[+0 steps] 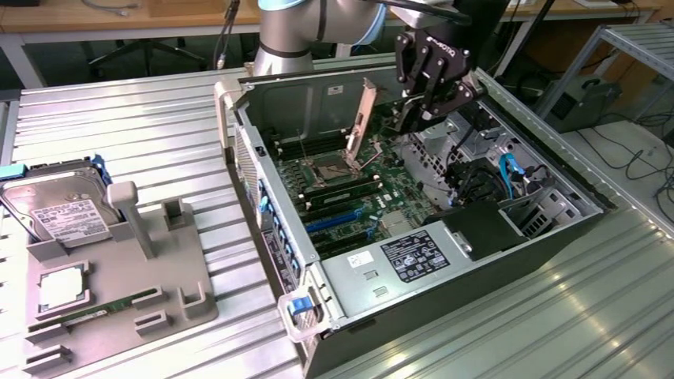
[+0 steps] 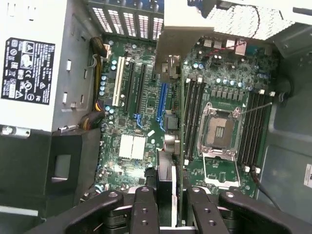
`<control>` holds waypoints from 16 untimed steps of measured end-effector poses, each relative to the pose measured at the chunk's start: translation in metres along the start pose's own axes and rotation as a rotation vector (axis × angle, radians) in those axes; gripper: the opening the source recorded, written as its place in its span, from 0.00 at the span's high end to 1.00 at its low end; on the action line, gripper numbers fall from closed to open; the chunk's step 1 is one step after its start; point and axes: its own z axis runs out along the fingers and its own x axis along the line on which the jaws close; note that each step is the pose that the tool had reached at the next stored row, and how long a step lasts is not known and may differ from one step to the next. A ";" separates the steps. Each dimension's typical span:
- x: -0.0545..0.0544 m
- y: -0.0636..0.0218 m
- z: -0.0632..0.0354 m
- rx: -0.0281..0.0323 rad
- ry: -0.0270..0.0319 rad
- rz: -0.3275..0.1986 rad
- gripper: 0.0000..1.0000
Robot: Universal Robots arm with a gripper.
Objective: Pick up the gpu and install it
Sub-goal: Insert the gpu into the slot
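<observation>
The gpu (image 2: 171,146) is clamped upright between the gripper's (image 2: 168,197) fingers, above the motherboard (image 2: 131,161) at the case's (image 1: 316,272) middle, just beside the blue slot (image 2: 162,100). Installing is judged in hand; card edge must be lined up with slot.

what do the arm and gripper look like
The arm is a silver-grey cylinder topped by a light blue joint cap. The gripper is black, with white lettering on its body and jointed linkage fingers fastened by round pins. A thin black cable curves over the wrist above it.
</observation>
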 end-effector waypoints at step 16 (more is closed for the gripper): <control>0.000 -0.0002 0.0117 0.0007 -0.0003 0.017 0.72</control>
